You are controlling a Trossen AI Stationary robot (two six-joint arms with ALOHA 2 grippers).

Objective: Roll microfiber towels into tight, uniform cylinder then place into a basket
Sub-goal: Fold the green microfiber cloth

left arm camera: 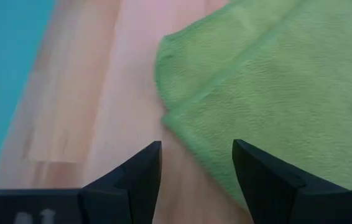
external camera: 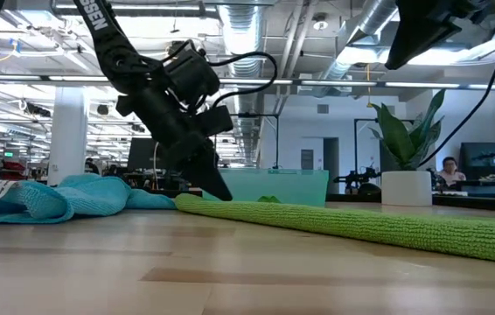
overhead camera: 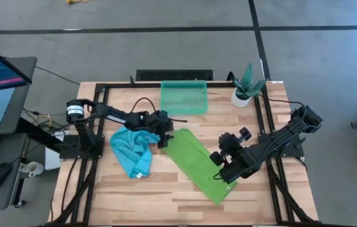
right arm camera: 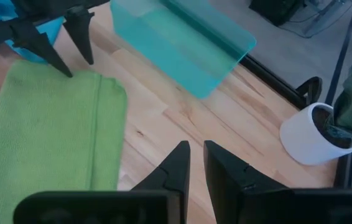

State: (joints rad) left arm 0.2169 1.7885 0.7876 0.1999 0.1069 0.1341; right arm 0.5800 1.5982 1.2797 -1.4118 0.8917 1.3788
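Wooden table (overhead camera: 166, 195) with a lime green towel (overhead camera: 197, 165) folded into a long strip lying diagonally at centre, a crumpled turquoise towel (overhead camera: 130, 150) beside it, and the teal basket (overhead camera: 183, 96) at the far edge. Left gripper (overhead camera: 164, 140), fingers partly open, stands at the strip's upper corner, gripping nothing. Right gripper (overhead camera: 221, 169), fingers narrowly parted and empty, hovers above the strip's lower end.

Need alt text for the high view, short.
Overhead: a lime green towel lies folded in a long diagonal strip on the wooden table, left gripper open at its upper end, right gripper near its lower end. A crumpled turquoise towel lies left; teal basket behind.
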